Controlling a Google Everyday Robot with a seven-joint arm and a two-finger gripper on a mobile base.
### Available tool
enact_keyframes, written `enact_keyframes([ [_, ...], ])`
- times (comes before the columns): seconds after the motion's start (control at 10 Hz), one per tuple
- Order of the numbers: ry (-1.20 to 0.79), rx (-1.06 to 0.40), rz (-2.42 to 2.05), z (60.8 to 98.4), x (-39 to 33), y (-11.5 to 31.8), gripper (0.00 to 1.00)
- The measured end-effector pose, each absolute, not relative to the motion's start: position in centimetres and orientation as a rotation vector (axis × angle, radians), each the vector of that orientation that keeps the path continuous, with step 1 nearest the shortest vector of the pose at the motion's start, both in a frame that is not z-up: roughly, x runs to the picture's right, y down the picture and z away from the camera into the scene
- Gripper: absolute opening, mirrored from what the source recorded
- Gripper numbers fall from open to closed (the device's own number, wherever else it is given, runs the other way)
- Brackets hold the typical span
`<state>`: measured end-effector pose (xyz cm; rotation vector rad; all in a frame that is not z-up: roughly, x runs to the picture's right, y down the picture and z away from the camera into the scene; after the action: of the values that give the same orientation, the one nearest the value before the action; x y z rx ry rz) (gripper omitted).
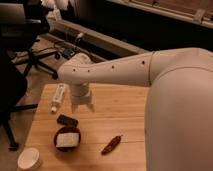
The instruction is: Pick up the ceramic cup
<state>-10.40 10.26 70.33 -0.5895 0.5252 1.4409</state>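
The gripper [82,106] hangs over the table [125,111]. It looks open and empty. The cup [29,158] sits well apart.

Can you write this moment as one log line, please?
goal: ceramic cup not yet picked up | gripper: over table, beside white bottle, apart from cup | cup: table corner, beside red bowl

Near the claw [81,107]: bottle [58,96], dark block [67,120], red bowl [55,139], chili [111,145] on wooden table [117,107].
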Motion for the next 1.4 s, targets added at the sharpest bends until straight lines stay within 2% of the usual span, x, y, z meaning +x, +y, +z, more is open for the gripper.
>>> enact_keyframes([
  [0.2, 0.515, -0.585, 1.428, 70.3, -11.0, 10.1, 0.65],
  [0.5, 0.412, -0.607, 1.271, 68.4, -19.7, 11.2, 0.65],
  [0.9, 0.331, -0.662, 1.086, 64.3, -29.2, 16.2, 0.65],
  [1.4, 0.303, -0.679, 0.9, 62.2, -32.5, 22.8, 0.65],
])
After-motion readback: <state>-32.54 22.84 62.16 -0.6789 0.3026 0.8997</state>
